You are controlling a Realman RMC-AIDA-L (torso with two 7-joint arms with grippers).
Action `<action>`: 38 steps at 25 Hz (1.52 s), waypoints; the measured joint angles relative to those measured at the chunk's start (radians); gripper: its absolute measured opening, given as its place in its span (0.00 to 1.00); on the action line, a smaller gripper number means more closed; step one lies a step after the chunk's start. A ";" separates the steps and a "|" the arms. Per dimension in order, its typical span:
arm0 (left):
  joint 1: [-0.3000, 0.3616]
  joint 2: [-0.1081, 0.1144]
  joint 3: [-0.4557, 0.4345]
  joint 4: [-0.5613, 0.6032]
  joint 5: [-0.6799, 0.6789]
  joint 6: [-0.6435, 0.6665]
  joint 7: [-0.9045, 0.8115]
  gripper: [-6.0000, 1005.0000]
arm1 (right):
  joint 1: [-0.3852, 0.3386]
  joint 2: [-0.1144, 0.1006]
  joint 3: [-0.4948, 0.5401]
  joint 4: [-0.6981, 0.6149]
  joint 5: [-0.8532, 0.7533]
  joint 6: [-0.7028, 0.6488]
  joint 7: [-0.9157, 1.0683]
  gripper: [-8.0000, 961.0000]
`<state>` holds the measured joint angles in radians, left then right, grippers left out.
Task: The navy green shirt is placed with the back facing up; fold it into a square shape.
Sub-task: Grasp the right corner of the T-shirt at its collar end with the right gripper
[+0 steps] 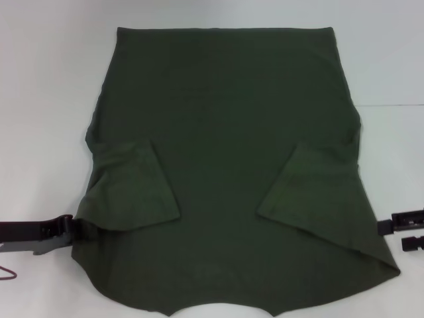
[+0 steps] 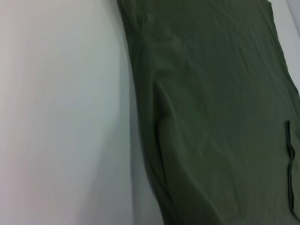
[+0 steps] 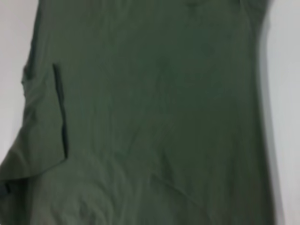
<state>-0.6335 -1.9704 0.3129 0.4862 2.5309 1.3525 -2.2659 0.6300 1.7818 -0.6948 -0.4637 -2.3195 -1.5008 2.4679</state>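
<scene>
Shirt first: the navy green shirt point(image 1: 225, 165) lies flat on the white desk point(image 1: 40, 99), plain back up, and it fills most of the middle. Its neck end is nearest the robot, with a curved dip at the near edge. Both short sleeves are already folded in on top of the body, the left sleeve point(image 1: 132, 192) and the right sleeve point(image 1: 308, 185).

The left pincer point(image 1: 63, 228) sits low at the near left edge of the shirt, just beside the cloth or touching it. I cannot tell if it is spread or pressed together. The right pincer point(image 1: 404, 232) waits at the near right edge, just beside the cloth. Its two dark tips look spread apart, with nothing between them.

I think the shirt is soft, light and floppy. It will bend and sag when lifted, and it can wrinkle or slide on the smooth desk. It will not break. Good places to pinch look like the near side edges and corners, close to where each pincer is now. One pinch must catch both layers, or the folded sleeve may flop out.

Farther away, the long sides run up to the straight hem at the far end. Bare desk shows on both sides and past the hem, so there is room to lift and carry the cloth over.
</scene>
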 joint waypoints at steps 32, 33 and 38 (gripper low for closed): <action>-0.014 -0.002 -0.005 -0.008 0.000 -0.012 -0.006 0.04 | 0.001 0.032 -0.006 0.040 -0.072 0.068 -0.030 0.93; -0.015 -0.002 -0.005 -0.008 0.000 -0.012 -0.006 0.04 | 0.002 0.034 -0.009 0.040 -0.072 0.070 -0.030 0.93; -0.017 -0.002 -0.003 -0.008 0.000 -0.012 -0.006 0.04 | 0.010 0.041 -0.018 0.045 -0.070 0.080 -0.030 0.93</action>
<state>-0.6500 -1.9726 0.3094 0.4786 2.5310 1.3407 -2.2718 0.6395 1.8230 -0.7125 -0.4188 -2.3895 -1.4203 2.4377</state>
